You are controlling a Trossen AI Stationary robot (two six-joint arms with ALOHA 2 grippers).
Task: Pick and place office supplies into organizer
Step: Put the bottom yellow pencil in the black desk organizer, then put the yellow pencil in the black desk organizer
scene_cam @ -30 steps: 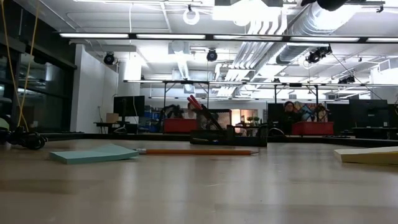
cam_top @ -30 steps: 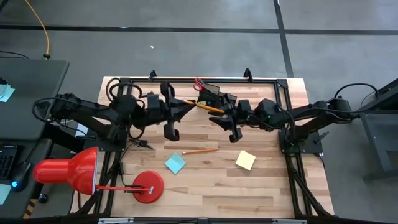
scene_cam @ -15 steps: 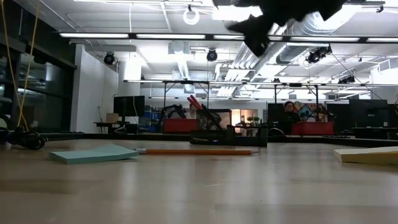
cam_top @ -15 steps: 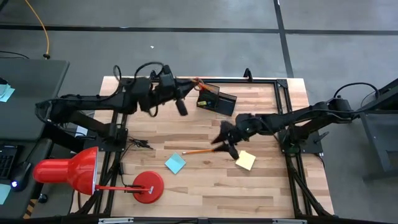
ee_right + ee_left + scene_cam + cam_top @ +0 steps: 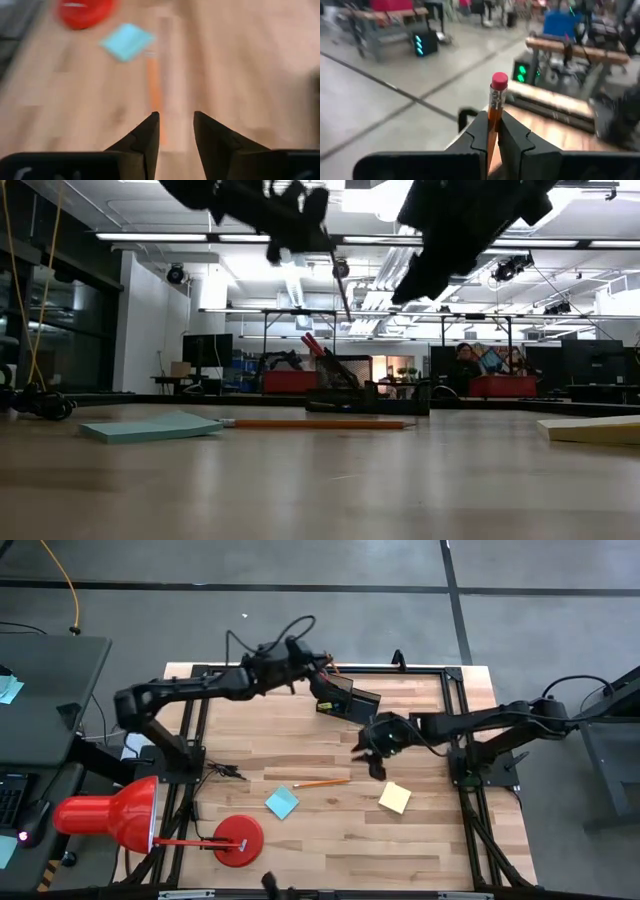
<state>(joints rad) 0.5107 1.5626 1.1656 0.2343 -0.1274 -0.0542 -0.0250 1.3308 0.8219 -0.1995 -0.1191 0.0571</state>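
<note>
My left gripper (image 5: 305,668) is raised at the table's far side, just left of the black organizer (image 5: 348,698), and is shut on an orange pencil (image 5: 494,112) with a pink eraser. In the low view the left gripper (image 5: 292,225) is high above the organizer (image 5: 365,395), where red scissors handles (image 5: 312,343) stick up. My right gripper (image 5: 370,752) is open and hovers over mid-table. The right gripper (image 5: 174,125) points toward a second orange pencil (image 5: 154,90) lying flat on the wood (image 5: 322,783). The blue pad (image 5: 282,803) and the yellow pad (image 5: 395,797) lie flat nearby. My left gripper pinches the orange pencil's shaft (image 5: 493,125) between its two fingers, a short way below the pink eraser (image 5: 499,80). The pencil is lifted clear of the table. Its lower end (image 5: 342,292) slants down below the gripper, above the organizer.
A red desk lamp (image 5: 110,812) with its round base (image 5: 238,840) stands at the table's near left corner. The black metal frame (image 5: 455,690) runs along the far and side edges. Bare wood (image 5: 300,740) lies between the organizer and the pads.
My left gripper has carried the pencil from above mid-table down and toward the far edge, ending beside the organizer. My right gripper, which was at the pencil's other end a second ago, has moved away from it toward the near side, over the lying pencil, and then drawn back a little.
</note>
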